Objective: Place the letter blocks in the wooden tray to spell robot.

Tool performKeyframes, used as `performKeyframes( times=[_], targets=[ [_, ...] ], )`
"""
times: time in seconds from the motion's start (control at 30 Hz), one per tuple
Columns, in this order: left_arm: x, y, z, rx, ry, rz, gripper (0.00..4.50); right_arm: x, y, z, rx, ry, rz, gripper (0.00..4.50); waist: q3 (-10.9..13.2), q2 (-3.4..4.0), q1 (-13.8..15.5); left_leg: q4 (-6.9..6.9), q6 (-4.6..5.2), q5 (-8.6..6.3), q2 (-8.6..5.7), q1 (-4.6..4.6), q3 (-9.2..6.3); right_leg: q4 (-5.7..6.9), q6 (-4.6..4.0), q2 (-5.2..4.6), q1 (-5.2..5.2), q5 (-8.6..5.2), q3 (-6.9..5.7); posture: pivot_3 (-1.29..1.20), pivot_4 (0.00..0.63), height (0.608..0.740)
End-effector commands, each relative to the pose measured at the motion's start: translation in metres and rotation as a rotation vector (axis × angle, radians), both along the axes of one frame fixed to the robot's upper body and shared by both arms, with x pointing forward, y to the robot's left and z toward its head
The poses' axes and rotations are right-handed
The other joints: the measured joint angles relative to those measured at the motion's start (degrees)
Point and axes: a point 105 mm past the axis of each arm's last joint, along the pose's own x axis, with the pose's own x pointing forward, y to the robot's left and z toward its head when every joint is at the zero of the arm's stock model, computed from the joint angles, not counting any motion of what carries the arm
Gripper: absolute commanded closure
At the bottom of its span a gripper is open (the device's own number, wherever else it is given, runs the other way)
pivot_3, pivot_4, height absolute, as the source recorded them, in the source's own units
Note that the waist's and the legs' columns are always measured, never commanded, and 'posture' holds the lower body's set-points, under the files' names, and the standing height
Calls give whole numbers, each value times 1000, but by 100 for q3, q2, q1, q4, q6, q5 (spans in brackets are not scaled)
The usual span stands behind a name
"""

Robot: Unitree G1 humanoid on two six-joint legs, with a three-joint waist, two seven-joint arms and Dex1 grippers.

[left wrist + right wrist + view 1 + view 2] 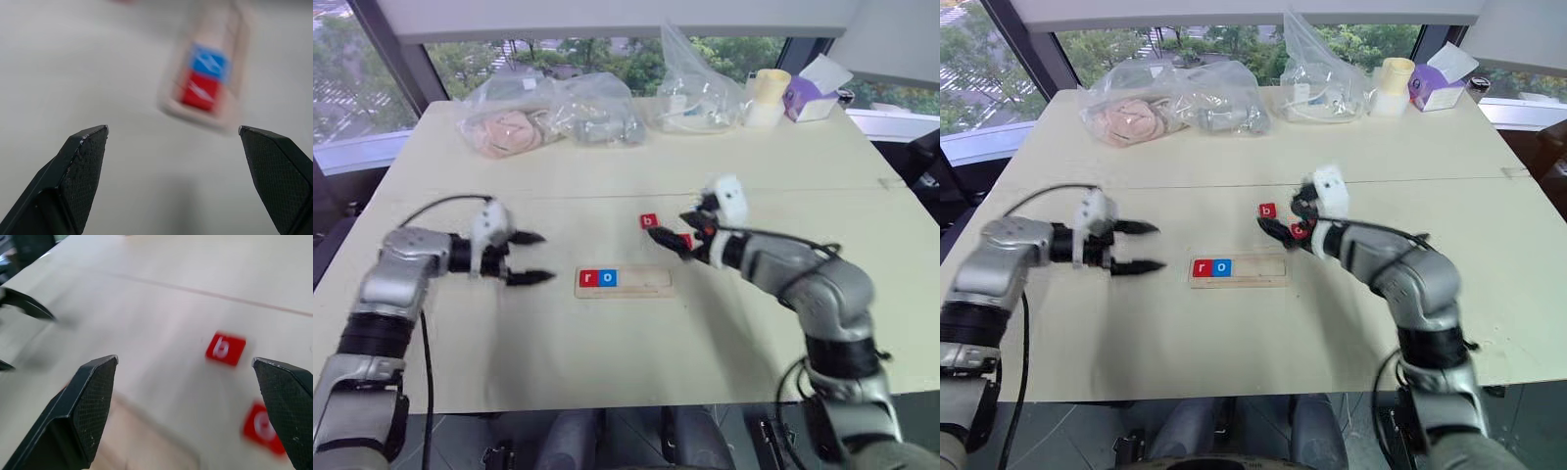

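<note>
We see a pale cream table (607,352) set against large windows looking out on trees and buildings. Along its far edge lie three clear plastic bags (597,113), one holding something pink, then a cream cup (767,96) and a purple-and-white tissue box (811,96).

Near the middle of the table lies one wooden tray (641,282), long side running left to right. Two letter blocks sit in its left end, touching: a red r block (588,279) and, just to its right, a blue o block (609,279). The rest of the tray is bare wood. Two more red tiles lie on the table beyond the tray's right end: a red b block (649,221) and, near it, a second red tile (264,427) with a white letter we cannot read clearly, partly covered by the right hand in the head views. That makes four tiles we can count.

The left hand (529,258) hovers left of the tray, pointing toward it, its two black fingers spread wide and holding nothing. The right hand (1285,223) reaches in from the right over the two loose red tiles, tipped slightly downward, fingers likewise wide apart and empty; the b block shows between them in its wrist view.
</note>
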Motion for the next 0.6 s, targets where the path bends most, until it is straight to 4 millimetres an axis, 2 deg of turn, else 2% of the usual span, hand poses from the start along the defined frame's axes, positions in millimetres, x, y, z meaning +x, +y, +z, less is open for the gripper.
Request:
performKeyframes(
  times=[0.03,0.13,0.27,0.37,0.57,0.6],
  targets=[
    [-9,1,39,-124,-101,92,42,22,10,-6,-43,29,-81,0,0,-1,-18,-3,0,0,-3,0,4,7,1,-1,-5,0,6,0,150,740],
    [-24,-10,49,-197,-114,125,42,36,23,-24,-70,85,-132,0,-1,-2,-45,-15,-1,0,-7,-1,16,29,3,-2,-29,0,35,0,150,740],
    [-36,-18,44,-214,-113,173,42,45,36,-37,-73,118,-170,0,0,0,-40,-17,-15,9,-5,-1,18,43,0,5,-40,1,43,0,150,740],
    [-38,-19,43,-237,-117,214,42,51,48,-38,-79,112,-183,0,0,0,-44,-11,-26,18,-4,1,18,44,-7,15,-39,4,45,0,150,740],
    [-39,-19,35,-216,-118,247,42,63,59,-47,-120,101,-221,0,-1,2,-52,-10,-34,28,0,11,12,43,-43,43,-38,14,49,0,150,740],
    [-39,-19,33,-204,-120,250,7,64,60,-49,-128,96,-222,259,-1,2,-55,-11,-34,28,0,11,13,43,-42,44,-40,15,51,0,150,740]
  ],
)
